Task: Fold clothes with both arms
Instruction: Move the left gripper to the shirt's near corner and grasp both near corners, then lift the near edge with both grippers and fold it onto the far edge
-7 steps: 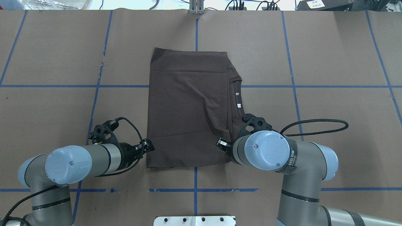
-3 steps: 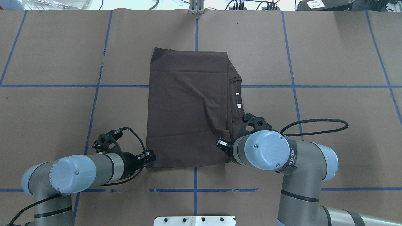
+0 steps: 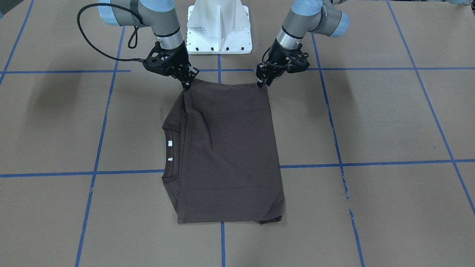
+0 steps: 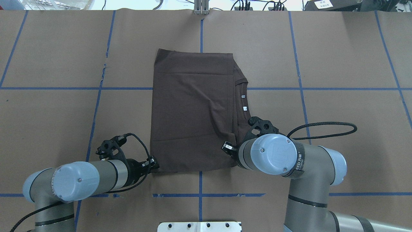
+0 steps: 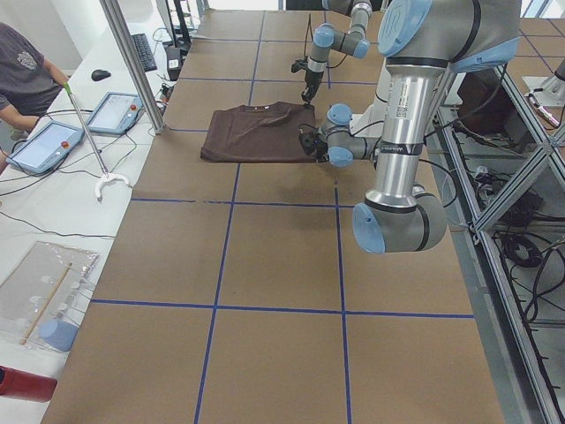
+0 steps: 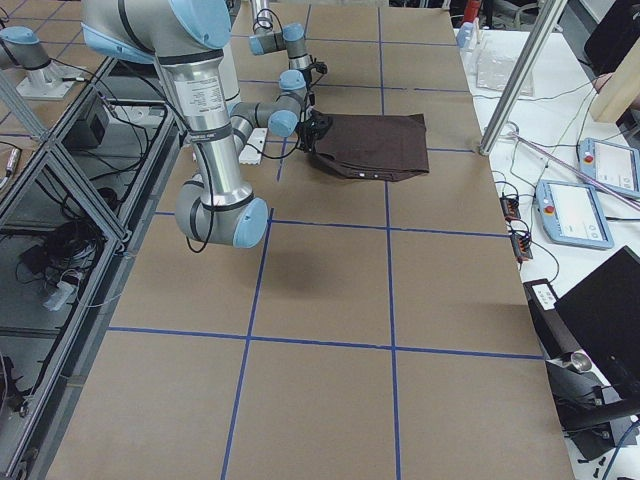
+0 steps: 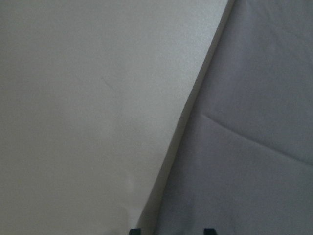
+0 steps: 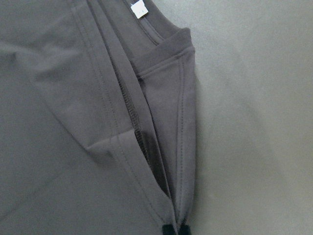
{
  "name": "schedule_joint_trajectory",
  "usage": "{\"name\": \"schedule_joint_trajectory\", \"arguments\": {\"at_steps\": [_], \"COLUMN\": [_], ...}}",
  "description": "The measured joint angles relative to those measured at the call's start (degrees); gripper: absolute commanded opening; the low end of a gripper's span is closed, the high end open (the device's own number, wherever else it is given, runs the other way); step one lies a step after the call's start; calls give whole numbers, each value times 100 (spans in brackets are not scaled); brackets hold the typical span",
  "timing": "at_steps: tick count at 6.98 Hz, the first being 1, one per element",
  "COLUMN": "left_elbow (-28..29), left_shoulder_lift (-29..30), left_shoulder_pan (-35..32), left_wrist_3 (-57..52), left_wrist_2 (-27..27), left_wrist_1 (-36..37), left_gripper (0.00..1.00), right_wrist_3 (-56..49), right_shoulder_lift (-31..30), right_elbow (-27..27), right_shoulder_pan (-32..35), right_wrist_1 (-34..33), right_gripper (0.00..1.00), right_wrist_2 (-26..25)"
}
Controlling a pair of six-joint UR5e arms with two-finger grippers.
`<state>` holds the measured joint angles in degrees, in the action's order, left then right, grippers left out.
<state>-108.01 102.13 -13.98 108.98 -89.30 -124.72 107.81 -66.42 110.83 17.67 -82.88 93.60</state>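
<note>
Overhead exterior: dark brown T-shirt (image 4: 193, 109), folded rectangular

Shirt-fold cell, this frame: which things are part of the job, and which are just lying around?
In the job:
- T-shirt, part-folded
- left gripper, open at one robot-side corner
- right gripper, shut on the other robot-side corner

Lying about:
- white pedestal
- tablet on the side bench
- clear tray
- person at the bench

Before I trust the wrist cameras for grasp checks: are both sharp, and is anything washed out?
Left wrist view: soft, greyed, dark brown-grey T-shirt low-contrast; right wrist view: sharp, seam stitching legible; overhead exterior view: strip beyond brown paper-covered table blown out.
</note>
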Motion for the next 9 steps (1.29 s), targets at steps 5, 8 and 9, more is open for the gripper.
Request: {"name": "schedule_joint_trajectory", "arguments": {"at_steps": [5, 8, 9], "left_elbow": [-377, -2009, -2163], "left_shoulder_lift": [-36, -334, -251], "left_shoulder_pan": [12, 8, -145], "left_wrist_3": [0, 212, 186], "left_wrist_2": [-7, -350, -546], "left_wrist_1": [12, 714, 936], "left_gripper": [0, 0, 0], "right_wrist_3": [37, 406, 422], "right_shoulder_lift": [-110, -655, -593], "right_elbow": [290, 1395, 1483], "right_shoulder_pan": [3, -1, 212], "right_wrist_1": [-1, -51, -131], "right_gripper": [0, 0, 0], "right_wrist_2": [2, 216, 349]}}
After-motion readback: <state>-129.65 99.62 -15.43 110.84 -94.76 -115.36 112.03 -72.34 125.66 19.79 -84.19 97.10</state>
